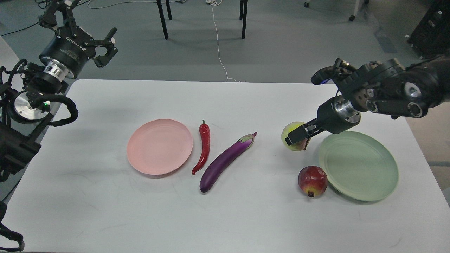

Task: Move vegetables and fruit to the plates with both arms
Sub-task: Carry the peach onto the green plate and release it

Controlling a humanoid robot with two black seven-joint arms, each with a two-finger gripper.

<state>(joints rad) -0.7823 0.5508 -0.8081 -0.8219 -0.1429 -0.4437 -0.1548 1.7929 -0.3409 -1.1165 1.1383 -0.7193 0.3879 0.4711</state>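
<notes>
My right gripper (pixel 296 137) is shut on the yellow-green peach-like fruit (pixel 293 133) and holds it above the table, just left of the pale green plate (pixel 358 165). The dark red pomegranate (pixel 312 181) lies on the table against that plate's left edge. The purple eggplant (pixel 225 161) and the red chili pepper (pixel 204 148) lie side by side in the middle. The salmon pink plate (pixel 159 146) sits left of the chili and holds nothing. My left gripper (pixel 106 46) is open and holds nothing, raised beyond the table's far left corner.
The white table (pixel 225 218) has its far edge behind the fruit. Black chair legs (pixel 161 17) and a white cable (pixel 218 42) are on the floor beyond it. A dark cabinet (pixel 430 28) stands at the far right.
</notes>
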